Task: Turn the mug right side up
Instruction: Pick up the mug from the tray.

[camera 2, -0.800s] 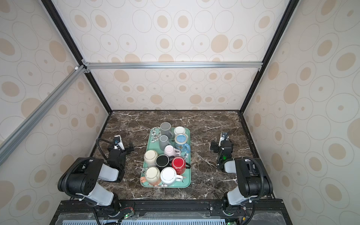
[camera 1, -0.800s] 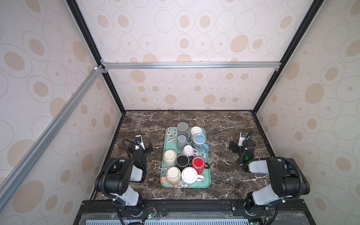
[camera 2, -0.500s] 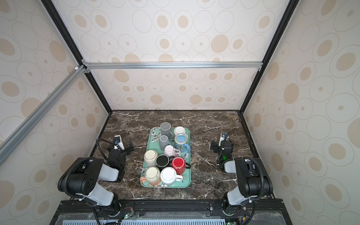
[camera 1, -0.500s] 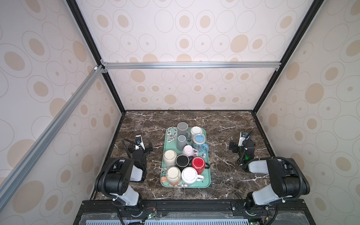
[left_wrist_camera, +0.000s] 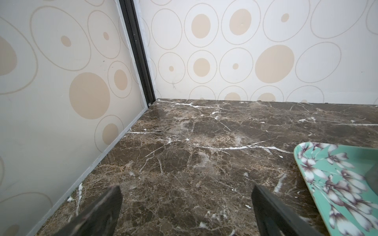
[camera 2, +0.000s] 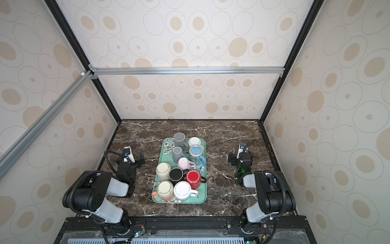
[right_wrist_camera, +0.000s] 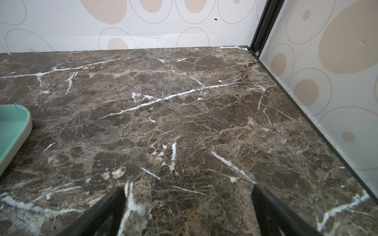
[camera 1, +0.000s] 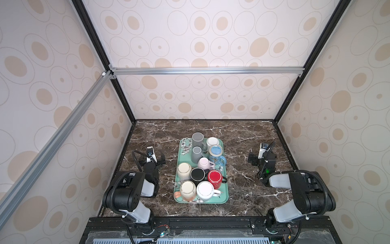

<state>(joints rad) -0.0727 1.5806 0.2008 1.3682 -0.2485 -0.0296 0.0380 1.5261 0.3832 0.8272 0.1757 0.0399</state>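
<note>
The left claw (camera 1: 152,160) stands wide open, and nothing is between its two fingers. In the left wrist view, the left claw (left_wrist_camera: 186,212) shows only bare table (left_wrist_camera: 204,143) between the dark fingers (left_wrist_camera: 102,212). The right claw (camera 1: 262,157) is also fully open and empty. In its own wrist view, the right claw (right_wrist_camera: 187,212) has the same brown marble surface between the fingers (right_wrist_camera: 272,212). Both claws are low over the table, each on its own side of the tray (camera 1: 185,145), and they are well apart from it and touch nothing.

The tray is green with a flower print and lies on the middle of the table between the two arms. One corner of it shows in the left wrist view (left_wrist_camera: 335,173), and one edge shows in the right wrist view (right_wrist_camera: 12,126).

The mugs (camera 1: 200,166) stand crowded together on this tray, in both top views. At the far end are two gray mugs (camera 1: 197,137), with a small white mug (camera 1: 212,141) and a mug with a blue bottom (camera 1: 216,152) beside them. In the middle is a pink mug (camera 1: 203,163); I cannot tell if it leans. Nearer to the robot are a speckled beige mug (camera 1: 184,169), a black mug (camera 1: 197,174) and a red mug (camera 1: 214,177). At the near end are a beige mug with a pink handle (camera 1: 187,189) and a big white mug (camera 1: 205,190). Most of them show a flat bottom upward, so they look upside down.
</note>
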